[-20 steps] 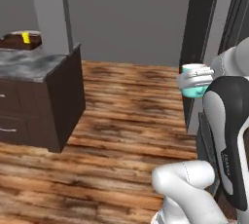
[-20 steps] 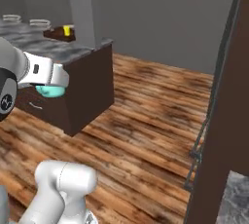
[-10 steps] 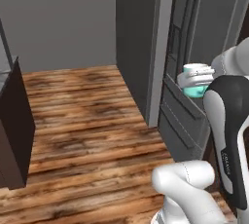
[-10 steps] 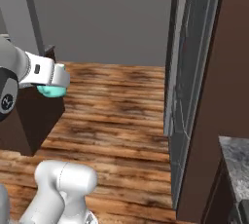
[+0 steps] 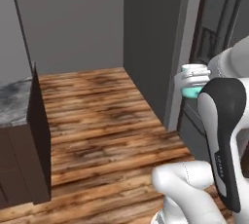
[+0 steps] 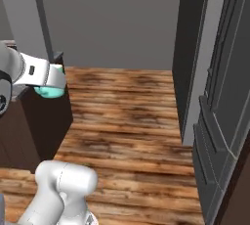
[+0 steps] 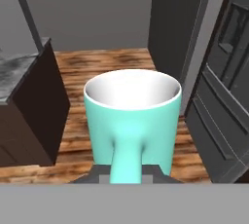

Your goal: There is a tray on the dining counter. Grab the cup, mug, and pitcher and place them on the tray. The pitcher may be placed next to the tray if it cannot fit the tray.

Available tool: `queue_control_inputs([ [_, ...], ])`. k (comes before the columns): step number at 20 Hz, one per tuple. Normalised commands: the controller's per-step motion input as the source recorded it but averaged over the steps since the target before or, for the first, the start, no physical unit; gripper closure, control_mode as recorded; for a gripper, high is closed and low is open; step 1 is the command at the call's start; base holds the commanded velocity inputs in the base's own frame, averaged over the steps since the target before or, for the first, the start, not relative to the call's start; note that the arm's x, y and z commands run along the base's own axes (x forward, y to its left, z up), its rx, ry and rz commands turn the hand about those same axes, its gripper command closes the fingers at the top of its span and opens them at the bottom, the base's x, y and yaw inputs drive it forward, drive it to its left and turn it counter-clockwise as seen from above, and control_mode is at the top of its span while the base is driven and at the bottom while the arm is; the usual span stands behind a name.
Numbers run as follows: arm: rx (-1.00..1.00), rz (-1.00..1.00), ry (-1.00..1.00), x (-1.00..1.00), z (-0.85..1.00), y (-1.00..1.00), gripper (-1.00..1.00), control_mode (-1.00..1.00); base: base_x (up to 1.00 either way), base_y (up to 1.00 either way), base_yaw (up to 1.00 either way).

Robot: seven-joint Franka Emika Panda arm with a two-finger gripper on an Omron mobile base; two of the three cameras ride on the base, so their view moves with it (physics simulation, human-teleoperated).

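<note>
Gripper pinching mug by its handle, upright, carried over wood floor. Tabletop corner at 9 o'clock, dark cabinets at 3.

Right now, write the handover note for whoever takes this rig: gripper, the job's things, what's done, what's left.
Gripper: shut on the teal mug, fingers clamped on its handle, mug upright and carried in the air over the wood floor.
A corner of a marbled counter lies to the left. Cup is on the tray; pitcher can't be placed from these views.
Done: mug picked up.
Left: set the mug on the tray, then bring the pitcher.
</note>
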Motion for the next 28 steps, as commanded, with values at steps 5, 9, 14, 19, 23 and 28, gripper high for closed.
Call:
queue_control_inputs([
  [5,0.00,0.00,0.00,0.00,0.00,0.00,1.00,1.00,0.99,0.03,0.00],
  [9,0.00,0.00,0.00,0.00,0.00,0.00,1.00,1.00,1.00,0.00,0.00],
  [14,0.00,0.00,0.00,0.00,0.00,0.00,1.00,1.00,1.00,0.00,0.00],
  [19,0.00,0.00,0.00,0.00,0.00,0.00,1.00,1.00,1.00,0.00,0.00],
  [23,0.00,0.00,0.00,0.00,0.00,0.00,1.00,1.00,1.00,0.00,0.00],
  [28,0.00,0.00,0.00,0.00,0.00,0.00,1.00,1.00,1.00,0.00,0.00],
])
